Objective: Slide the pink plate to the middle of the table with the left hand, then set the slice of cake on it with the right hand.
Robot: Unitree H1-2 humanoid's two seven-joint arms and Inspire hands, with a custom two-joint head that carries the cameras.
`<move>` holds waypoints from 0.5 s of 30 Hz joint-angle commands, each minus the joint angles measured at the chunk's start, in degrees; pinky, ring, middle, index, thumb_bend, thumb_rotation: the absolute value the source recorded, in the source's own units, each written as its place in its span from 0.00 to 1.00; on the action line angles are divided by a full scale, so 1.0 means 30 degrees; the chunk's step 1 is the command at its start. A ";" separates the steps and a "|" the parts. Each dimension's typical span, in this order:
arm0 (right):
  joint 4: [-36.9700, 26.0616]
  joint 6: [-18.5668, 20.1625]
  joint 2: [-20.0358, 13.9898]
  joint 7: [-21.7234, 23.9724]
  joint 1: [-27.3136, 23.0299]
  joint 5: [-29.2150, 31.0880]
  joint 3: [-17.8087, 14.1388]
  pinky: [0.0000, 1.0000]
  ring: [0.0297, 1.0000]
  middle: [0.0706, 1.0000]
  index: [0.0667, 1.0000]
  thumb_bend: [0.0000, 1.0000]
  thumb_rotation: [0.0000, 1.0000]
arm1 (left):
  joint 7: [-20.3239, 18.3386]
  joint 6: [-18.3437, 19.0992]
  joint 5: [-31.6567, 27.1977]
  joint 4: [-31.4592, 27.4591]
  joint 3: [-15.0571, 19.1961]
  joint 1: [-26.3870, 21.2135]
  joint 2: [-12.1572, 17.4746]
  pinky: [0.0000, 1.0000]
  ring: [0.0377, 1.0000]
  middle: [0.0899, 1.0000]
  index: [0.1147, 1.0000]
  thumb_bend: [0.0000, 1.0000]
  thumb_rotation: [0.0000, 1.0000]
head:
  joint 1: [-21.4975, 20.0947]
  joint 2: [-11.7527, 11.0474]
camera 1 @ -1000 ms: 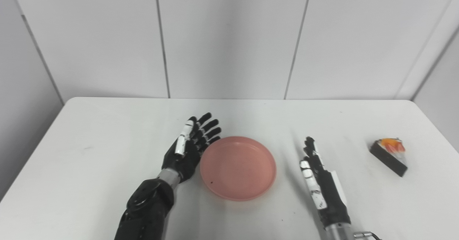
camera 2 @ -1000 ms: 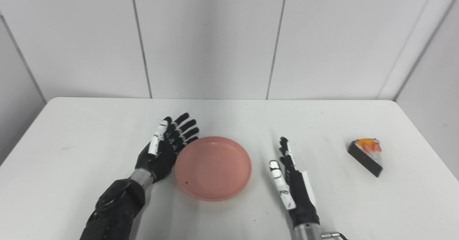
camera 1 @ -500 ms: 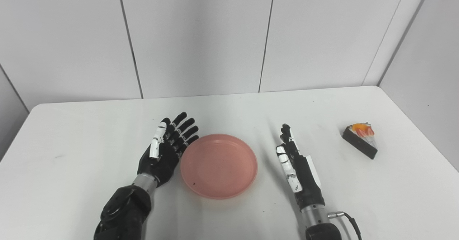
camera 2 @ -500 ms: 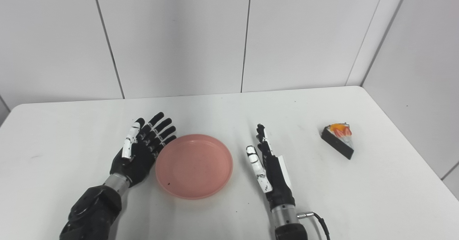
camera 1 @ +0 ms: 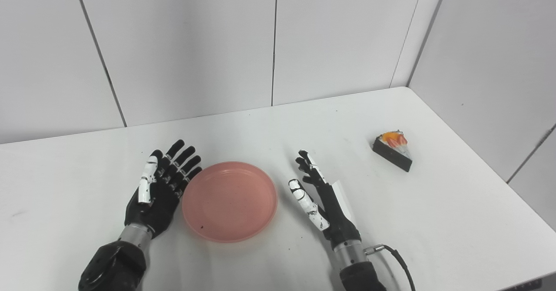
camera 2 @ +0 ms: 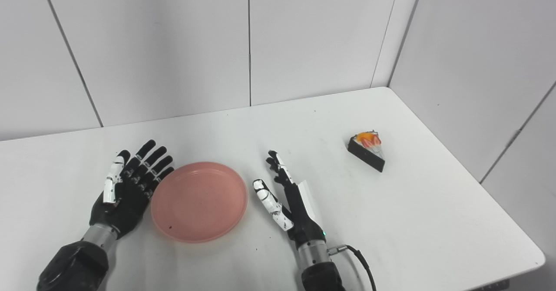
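The pink plate (camera 1: 229, 200) lies flat on the white table (camera 1: 269, 143), between my two hands. My left hand (camera 1: 159, 189) rests open beside the plate's left rim, palm facing the plate, fingers spread and just touching or nearly touching the rim. On the plate's right, a small gap away, my right hand (camera 1: 320, 199) stands open on its edge with nothing in it. The slice of cake (camera 1: 392, 150), dark sided with orange and red topping, sits on the table far to the right, well apart from the right hand.
White wall panels close the table's back and right side, meeting at a corner (camera 1: 406, 87). The table's right edge (camera 1: 499, 182) runs diagonally past the cake. A cable (camera 1: 397, 258) trails from my right wrist.
The camera has swung to the right, so the whole scene has shifted left in the picture. The right hand has moved slightly forward; the plate, the cake and the left hand keep their places.
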 commanded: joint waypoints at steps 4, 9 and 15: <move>-0.2291 0.0902 -0.0267 -0.0199 -0.0932 -0.1122 -0.0208 0.77 0.82 0.85 0.92 0.67 0.91 | 0.0192 0.1004 -0.0001 0.0716 0.0026 0.0732 0.0335 0.91 0.89 0.89 0.88 0.41 1.00 | -0.0301 -0.0019; -0.3602 0.1855 -0.0862 0.0121 -0.1336 -0.1993 -0.0534 0.76 0.81 0.85 0.91 0.74 0.89 | 0.0001 0.0948 -0.0090 0.0856 0.0036 0.0735 0.0455 0.91 0.90 0.90 0.89 0.41 1.00 | -0.0715 0.0011; -0.4566 0.2224 -0.1681 0.0256 -0.1894 -0.2395 -0.1073 0.74 0.80 0.83 0.88 0.81 0.84 | -0.0149 0.0853 -0.0297 0.0991 0.0032 0.0733 0.0585 0.91 0.90 0.90 0.90 0.41 1.00 | -0.0882 0.0030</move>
